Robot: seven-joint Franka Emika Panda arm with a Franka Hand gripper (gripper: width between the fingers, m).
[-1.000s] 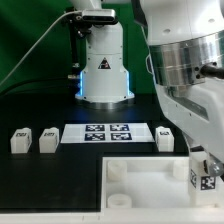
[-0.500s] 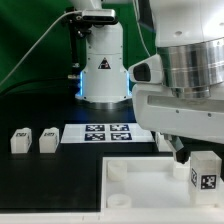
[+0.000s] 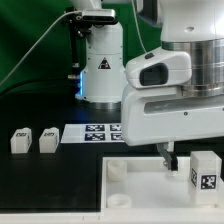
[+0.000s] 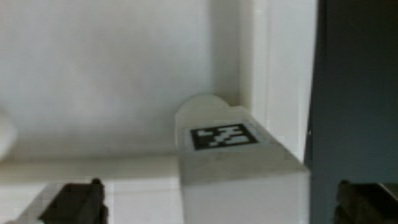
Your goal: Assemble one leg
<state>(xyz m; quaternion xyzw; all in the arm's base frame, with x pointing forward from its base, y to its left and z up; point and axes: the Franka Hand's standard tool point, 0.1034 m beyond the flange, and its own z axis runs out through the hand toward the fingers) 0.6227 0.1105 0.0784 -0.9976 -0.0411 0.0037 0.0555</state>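
A white leg (image 3: 205, 172) with a square tag stands on the right part of the large white panel (image 3: 140, 190). My gripper (image 3: 190, 158) hangs just above the panel beside this leg; one dark finger (image 3: 168, 155) shows to the leg's left. In the wrist view the same leg (image 4: 222, 140) lies between my two fingertips (image 4: 71, 203), with gaps on both sides. The gripper (image 4: 217, 205) is open and holds nothing. The panel (image 4: 107, 80) fills most of the wrist view.
Two more legs (image 3: 20, 140) (image 3: 47, 140) stand at the exterior view's left. The marker board (image 3: 98, 132) lies behind the panel. The robot base (image 3: 100, 70) rises at the back. The panel's corner sockets (image 3: 117, 170) lie at its left and right edges.
The arm has turned the gripper in place, and its wrist now covers the marker board's right end and a fourth leg there. The leg on the panel has stayed put.
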